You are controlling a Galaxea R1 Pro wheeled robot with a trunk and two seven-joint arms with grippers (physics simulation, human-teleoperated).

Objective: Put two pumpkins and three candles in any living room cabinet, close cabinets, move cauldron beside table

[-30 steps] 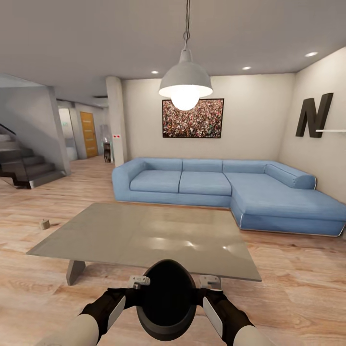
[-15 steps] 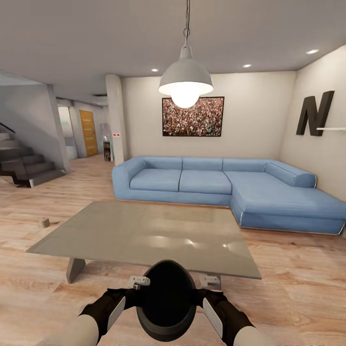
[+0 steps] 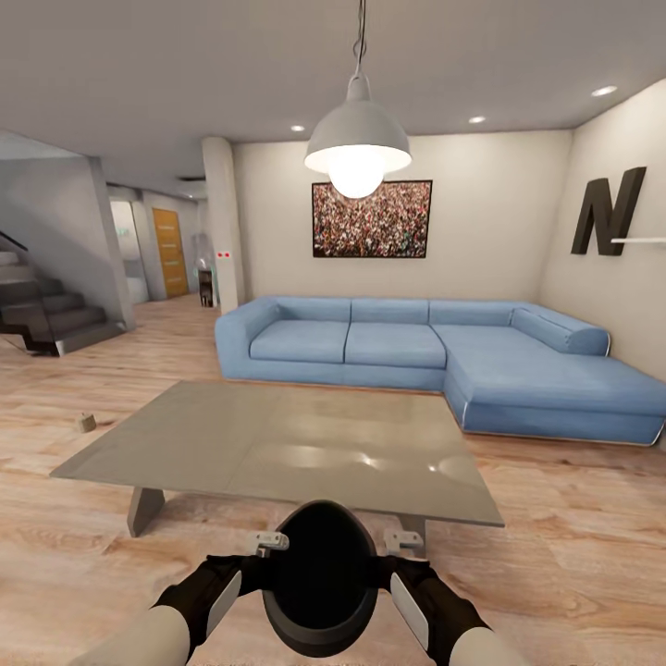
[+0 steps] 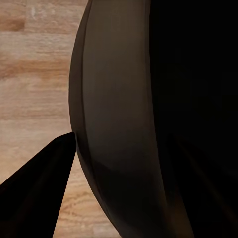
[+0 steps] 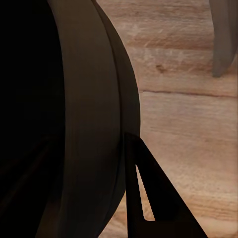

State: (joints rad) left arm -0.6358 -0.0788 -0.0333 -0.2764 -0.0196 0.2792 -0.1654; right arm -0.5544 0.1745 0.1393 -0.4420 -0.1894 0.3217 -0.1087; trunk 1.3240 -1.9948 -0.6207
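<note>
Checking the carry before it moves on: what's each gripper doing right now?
Left gripper: pressed against the cauldron, jaws' state cannot be told.
Right gripper: likewise against its other side, cannot be told.

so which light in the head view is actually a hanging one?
The grey dome pendant lamp above the table, hung on a cord with a bare glowing bulb. The other lights are small round spots recessed flush in the ceiling.

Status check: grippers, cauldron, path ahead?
Left gripper, right gripper clamped on cauldron. Coffee table directly ahead. One candle on floor, left.
</note>
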